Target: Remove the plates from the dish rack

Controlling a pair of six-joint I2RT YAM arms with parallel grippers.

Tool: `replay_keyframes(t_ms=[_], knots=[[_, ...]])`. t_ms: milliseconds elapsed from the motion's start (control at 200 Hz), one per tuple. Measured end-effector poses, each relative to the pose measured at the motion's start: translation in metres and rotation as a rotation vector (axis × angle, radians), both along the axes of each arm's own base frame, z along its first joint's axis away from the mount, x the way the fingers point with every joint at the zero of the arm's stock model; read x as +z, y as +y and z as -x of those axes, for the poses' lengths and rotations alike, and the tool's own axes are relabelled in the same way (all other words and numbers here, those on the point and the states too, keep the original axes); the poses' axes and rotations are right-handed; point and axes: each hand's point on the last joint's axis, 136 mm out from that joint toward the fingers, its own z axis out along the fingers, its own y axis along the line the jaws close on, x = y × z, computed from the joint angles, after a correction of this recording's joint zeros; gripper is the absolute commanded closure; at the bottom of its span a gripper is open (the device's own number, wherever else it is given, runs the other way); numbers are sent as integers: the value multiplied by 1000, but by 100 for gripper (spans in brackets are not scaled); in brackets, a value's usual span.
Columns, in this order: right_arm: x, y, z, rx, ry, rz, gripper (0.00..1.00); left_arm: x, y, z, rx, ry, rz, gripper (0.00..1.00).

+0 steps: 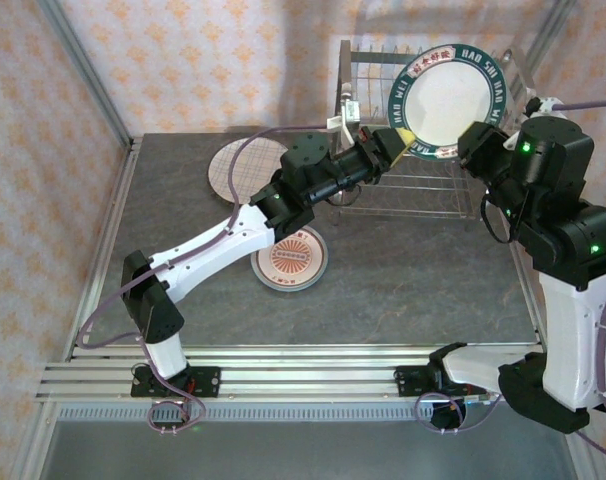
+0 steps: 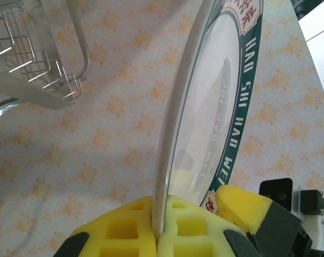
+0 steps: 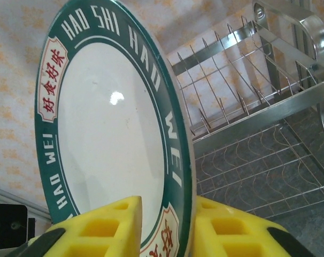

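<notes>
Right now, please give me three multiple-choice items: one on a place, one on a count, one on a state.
1. Where is the green-rimmed plate? A held on edge by the rack B lying under it C inside its slots
2. How many plates lie flat on the table? A none B two C four
3. How is the left claw? A wide open B shut on nothing C shut on the green-rimmed plate
1 A: it stands in the air at the rack. 2 B: a plaid plate and a red-patterned plate. 3 C: its pads pinch the rim.
</notes>
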Motion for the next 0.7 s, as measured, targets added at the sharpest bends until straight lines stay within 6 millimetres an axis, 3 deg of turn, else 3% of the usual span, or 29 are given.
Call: replay_keyframes(t_ms=[395, 561, 701], knots=[[-1, -1, 0, 9, 3, 50, 28, -3, 8, 7, -20, -21, -2, 100], [-4, 0, 1, 26, 13, 90, 16, 1, 29, 11, -14, -27, -4, 100], [-2, 16, 7, 144, 3, 113, 7, 6, 56, 17, -8, -34, -19, 100]])
